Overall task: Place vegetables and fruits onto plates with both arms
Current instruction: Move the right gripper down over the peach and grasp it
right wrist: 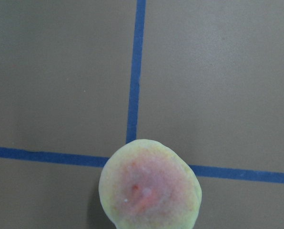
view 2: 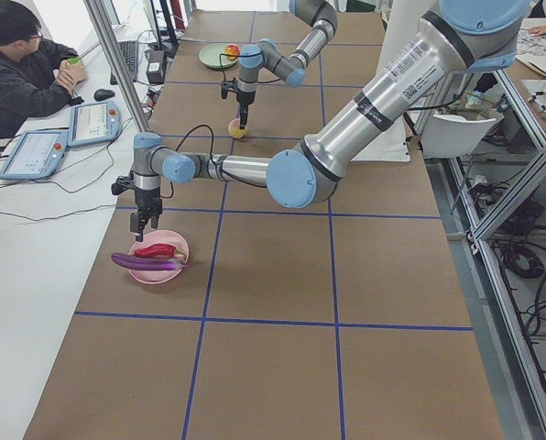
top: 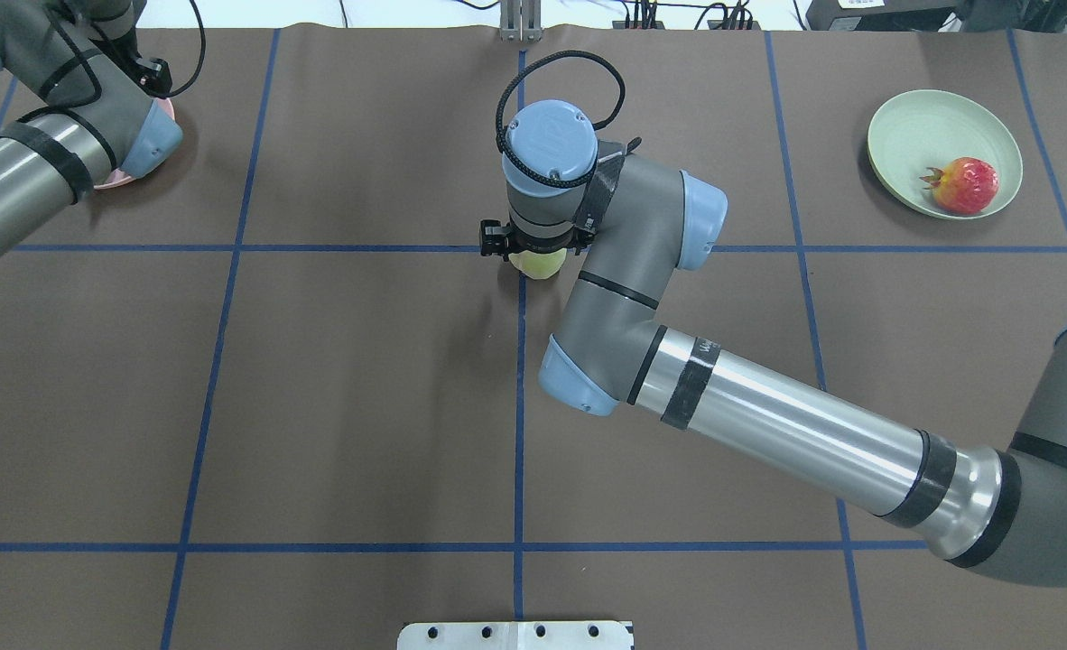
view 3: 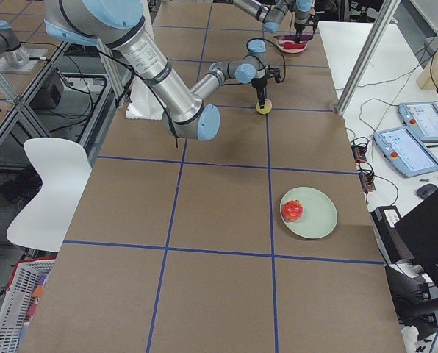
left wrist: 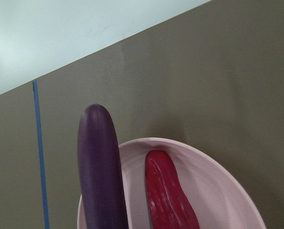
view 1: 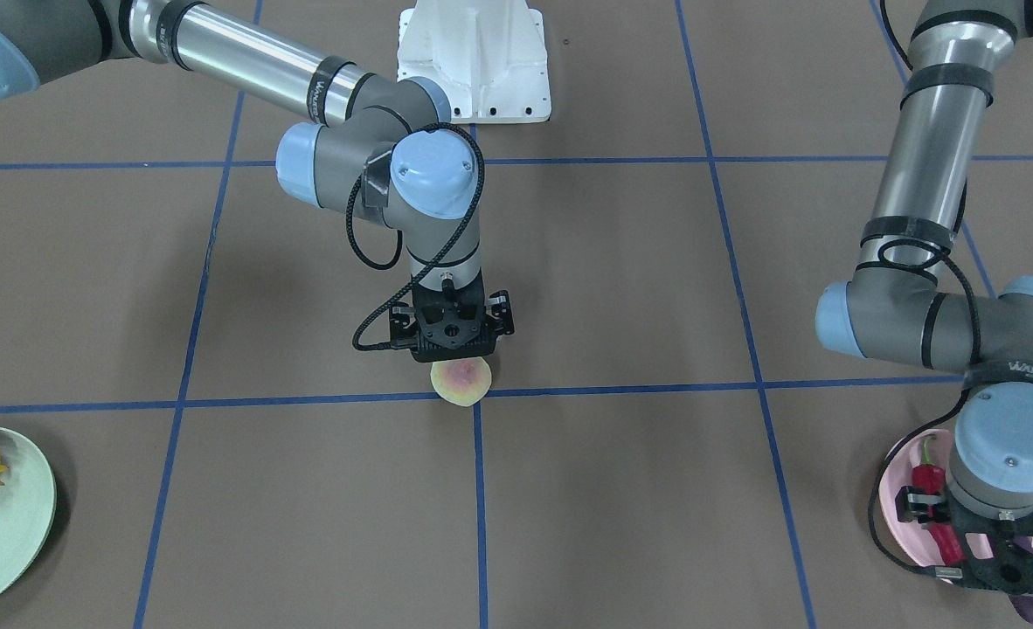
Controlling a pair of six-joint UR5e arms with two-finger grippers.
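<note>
One fruit, the peach (view 1: pixel 461 381), sits on the table (view 1: pixel 621 489) at a tape crossing (view 1: pixel 479 397) directly beneath the right end effector (view 1: pixel 453 353), whose opening cannot be told, with the mint plate (view 1: pixel 20 524) well apart on that arm's side.

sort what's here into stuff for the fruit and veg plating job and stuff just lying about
For the job: peach; bumpy red-and-yellow fruit on the mint green plate; eggplant and chili pepper on the pink plate.

Lying about: white base block; tablet on the side bench; white chair.
</note>
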